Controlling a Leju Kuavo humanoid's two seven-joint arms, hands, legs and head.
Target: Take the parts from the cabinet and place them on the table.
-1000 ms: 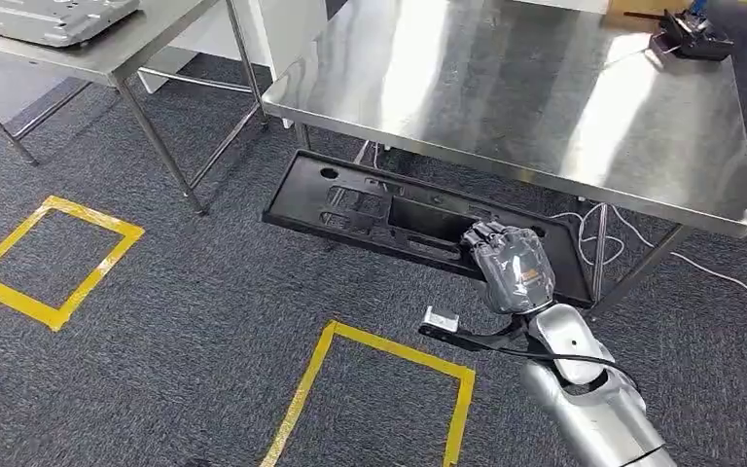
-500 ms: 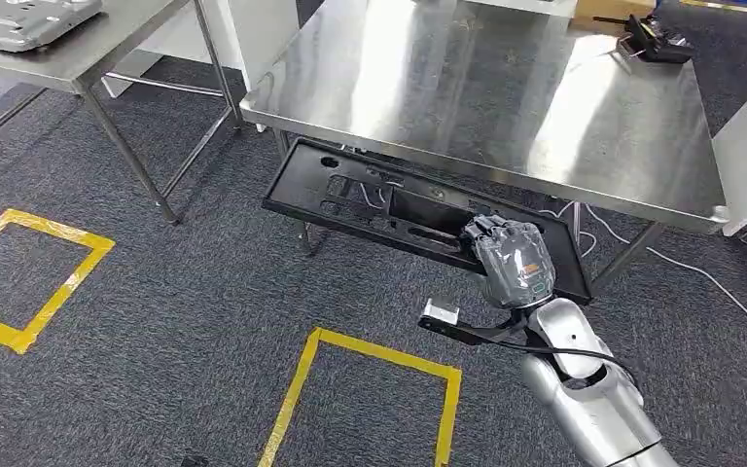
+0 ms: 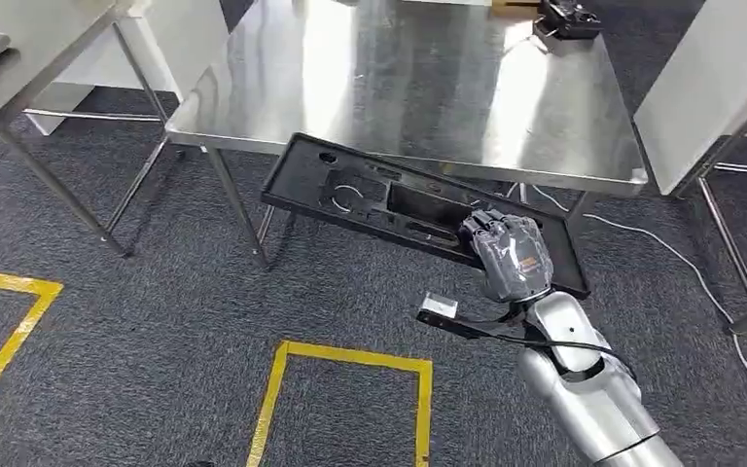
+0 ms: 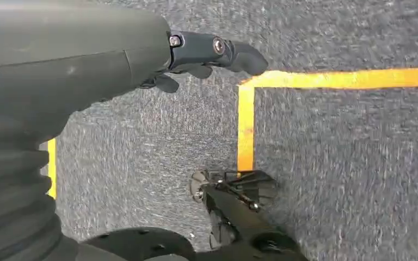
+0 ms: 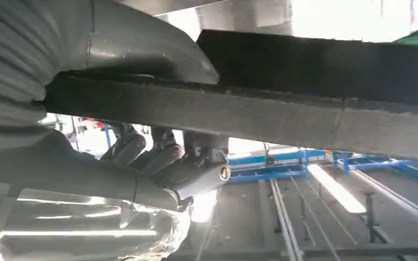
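Right robot hand (image 3: 509, 255) gripping black part (image 3: 370, 199) in front of table (image 3: 428, 88)

Grey carpet (image 3: 156, 321) is seen across the floor, marked with yellow tape outlines: one square (image 3: 345, 358) is laid out at the lower middle of the head view, and a corner of another (image 3: 5, 292) is seen at the left edge. A second steel bench (image 3: 15, 68) on thin legs is placed at the upper left, with a white panel (image 3: 195, 39) standing just behind it. A white cabinet side (image 3: 710, 78) is seen at the upper right. A small dark device (image 3: 569, 17) is placed by the far edge of the steel top. White cables (image 3: 661, 248) are trailed across the carpet on the right. In the left wrist view, a yellow tape corner (image 4: 245, 109) is seen on the carpet.
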